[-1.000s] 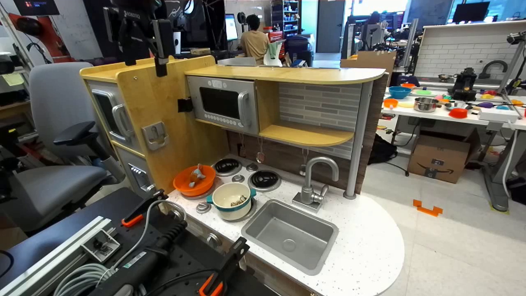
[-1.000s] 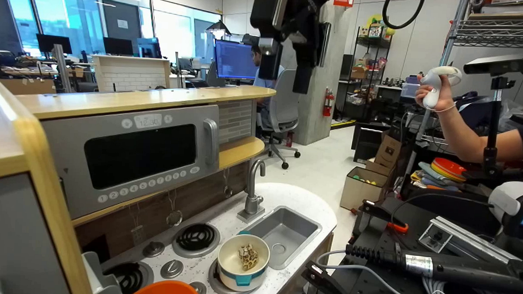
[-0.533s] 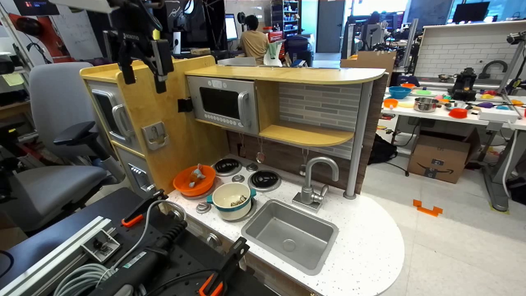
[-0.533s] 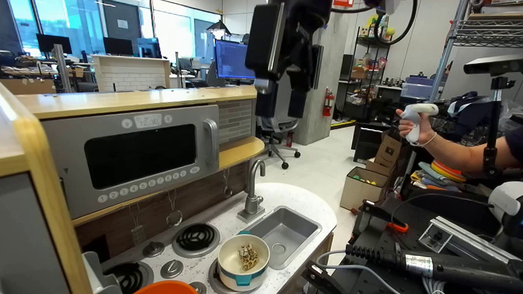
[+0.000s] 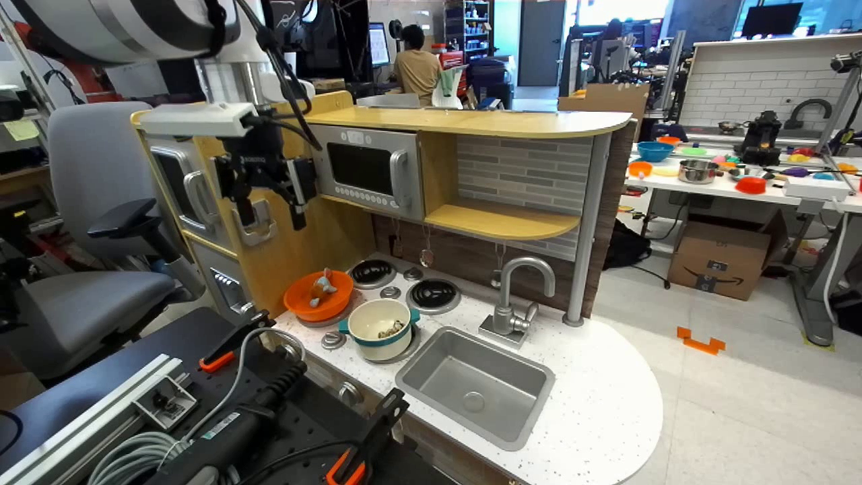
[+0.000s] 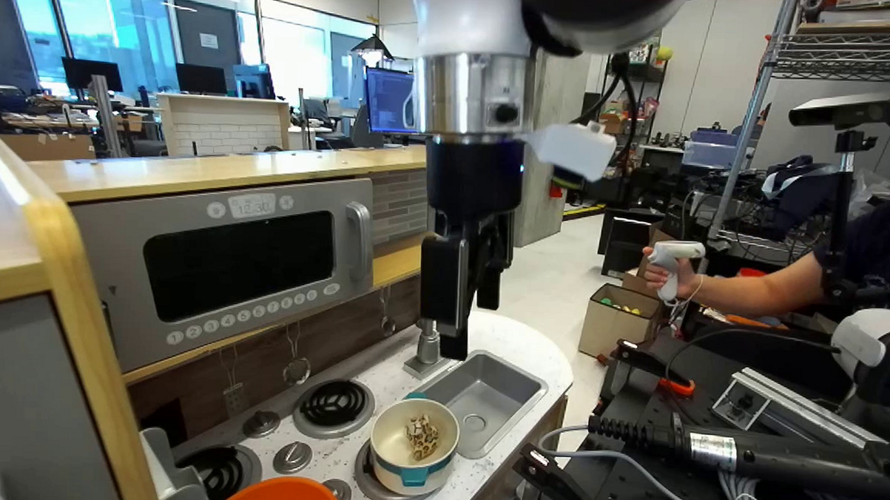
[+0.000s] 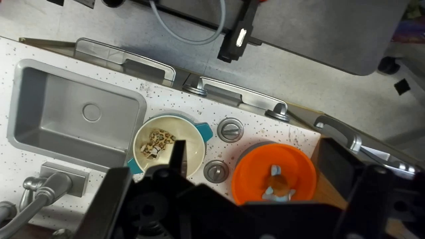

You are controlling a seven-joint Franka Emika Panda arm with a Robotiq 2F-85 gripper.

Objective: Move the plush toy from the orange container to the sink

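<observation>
Counter [image 5: 606, 397], plush toy [image 5: 322, 288] in orange container [image 5: 296, 302], spread hand [image 5: 272, 217] above

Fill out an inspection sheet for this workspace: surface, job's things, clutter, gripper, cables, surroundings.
Surface: white speckled counter; spills, nothing seen.
Job's things: plush toy inside the orange bowl, not in the sink.
Clutter: cream pot beside the sink, holding a leopard-spotted item.
Gripper: hangs open, higher than the bowl, holding nothing.
Cables: grey cable coiled on the black table.
Surroundings: in an exterior view, a hand gripping a white controller; person in tan, back turned, in the background.
</observation>
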